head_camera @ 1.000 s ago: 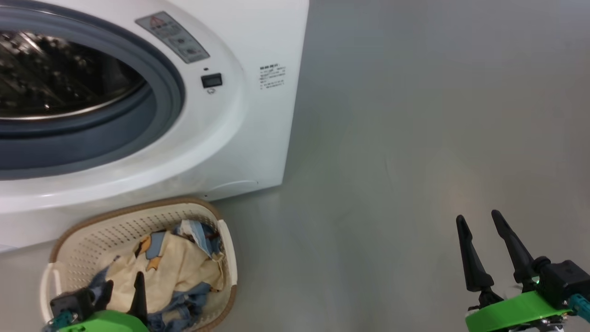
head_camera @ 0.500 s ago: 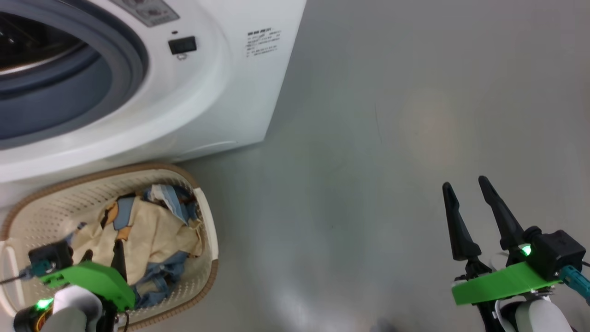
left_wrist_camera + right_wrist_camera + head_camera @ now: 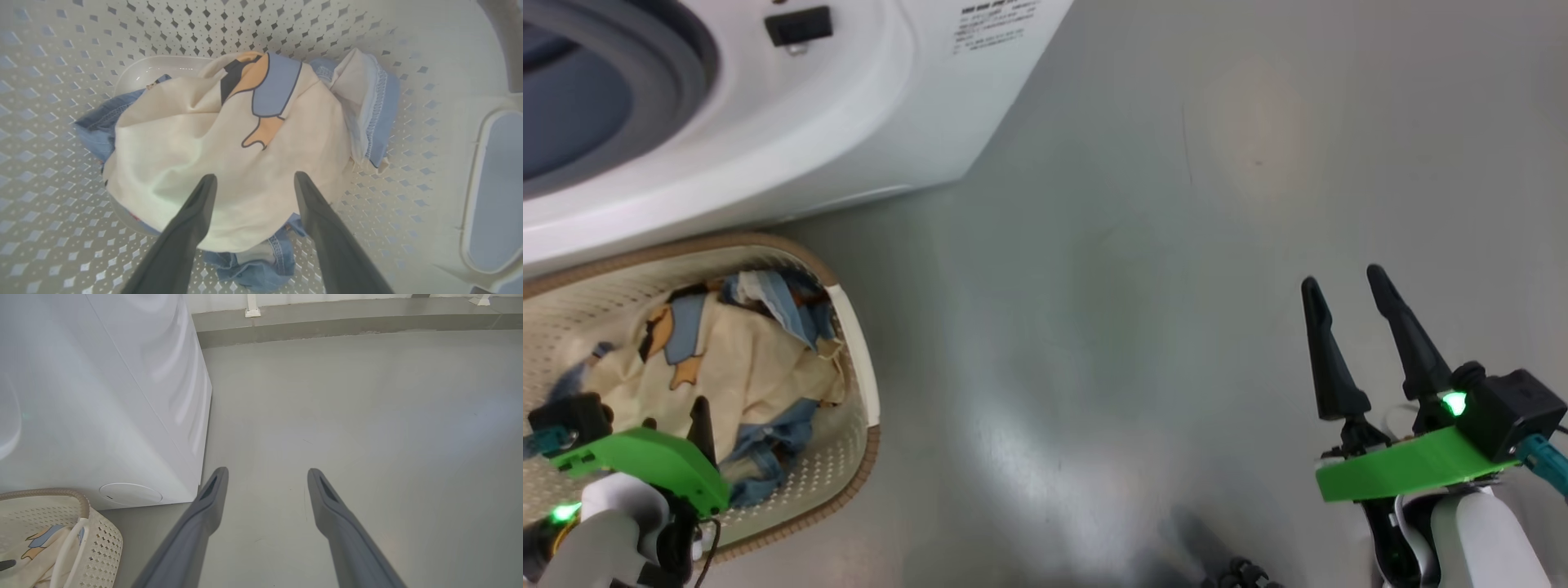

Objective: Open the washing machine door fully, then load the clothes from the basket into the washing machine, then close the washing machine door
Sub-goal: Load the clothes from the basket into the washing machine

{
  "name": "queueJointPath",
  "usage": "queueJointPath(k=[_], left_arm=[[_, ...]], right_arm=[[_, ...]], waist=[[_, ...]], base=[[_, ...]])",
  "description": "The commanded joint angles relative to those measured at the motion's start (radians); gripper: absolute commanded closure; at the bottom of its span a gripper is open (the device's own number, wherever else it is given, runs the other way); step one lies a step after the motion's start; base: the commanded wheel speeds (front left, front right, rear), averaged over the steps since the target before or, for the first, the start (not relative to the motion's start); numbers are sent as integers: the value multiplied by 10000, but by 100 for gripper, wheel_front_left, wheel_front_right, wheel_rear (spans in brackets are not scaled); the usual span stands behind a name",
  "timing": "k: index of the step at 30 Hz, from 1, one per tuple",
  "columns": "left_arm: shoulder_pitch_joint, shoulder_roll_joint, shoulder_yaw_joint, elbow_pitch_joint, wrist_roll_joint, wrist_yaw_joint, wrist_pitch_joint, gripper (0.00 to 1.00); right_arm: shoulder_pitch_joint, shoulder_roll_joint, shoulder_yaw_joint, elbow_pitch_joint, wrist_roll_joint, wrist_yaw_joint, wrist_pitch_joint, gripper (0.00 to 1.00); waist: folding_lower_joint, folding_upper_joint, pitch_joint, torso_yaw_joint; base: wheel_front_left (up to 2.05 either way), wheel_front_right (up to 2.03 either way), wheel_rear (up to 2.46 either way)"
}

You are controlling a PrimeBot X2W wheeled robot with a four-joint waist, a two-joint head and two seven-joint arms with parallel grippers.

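The left gripper (image 3: pixel 255 176) hangs inside the basket (image 3: pixel 61 61) with its two dark fingers spread wide and nothing between them. The tips point down at the clothes (image 3: pixel 196 134). From the wrist view it is hard to say whether they touch the fabric or stop just above it.

The clothes lie heaped on the basket floor. A cream piece with a blue and orange cartoon print is on top, and blue fabric pokes out beneath it and at the side. Perforated walls ring the heap closely, and a white side handle (image 3: pixel 858 359) rises at the edge nearest the open floor.

The right gripper (image 3: pixel 1343 278) is well apart from the basket, over bare grey floor (image 3: pixel 1135 286). Its fingers are also parted and empty. A small dark object (image 3: pixel 1233 572) sits at the bottom edge of the head view, too cropped to name.

Just behind the basket stands the washing machine (image 3: pixel 809 139), its white front overhanging the brown rim. The grey rubber gasket (image 3: pixel 678 73) curves around the opening, with a black latch socket (image 3: pixel 798 24) beside it. In the right wrist view a round cover (image 3: pixel 130 494) shows low on the washer's front, and beyond it the floor runs to a grey wall base (image 3: pixel 327 330).
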Motion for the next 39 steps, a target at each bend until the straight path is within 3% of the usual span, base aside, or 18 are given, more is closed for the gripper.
queueJointPath(k=[1,21,28,29,30,32,33,39], left_arm=[[5,345,127,42,-136,-13,-62,0],[-890,529,-746,572,-209,-13,10,0],[-1038,493,-988,716,-62,174,-46,0],[-1049,489,-1017,729,-46,194,-75,10],[-1056,487,-1038,741,-40,204,-96,41],[-1064,467,-1076,762,-31,248,-144,87],[-1068,454,-1093,771,-28,270,-167,100],[-1059,411,-1150,810,-67,293,-310,100]], right_arm=[[54,-82,148,-258,77,14,-118,0],[-201,-91,-75,-465,198,14,-118,0],[-289,-124,-113,-542,255,14,-118,0],[-298,-125,-112,-552,258,14,-118,0],[-304,-125,-113,-562,261,14,-118,0],[-312,-126,-127,-575,270,14,-118,0],[-313,-129,-137,-580,276,14,-118,0],[-331,-145,-175,-588,283,14,-118,0]], waist=[[0,-1,273,-135],[0,-1,1209,-288],[0,-1,1297,-238],[0,-1,1307,-235],[0,-1,1314,-233],[0,-1,1323,-226],[0,-1,1327,-218],[0,-1,1326,-159]], base=[[0,0,0],[0,0,0],[0,0,0],[0,0,0],[0,0,0],[0,0,0],[0,0,0],[0,0,0]])
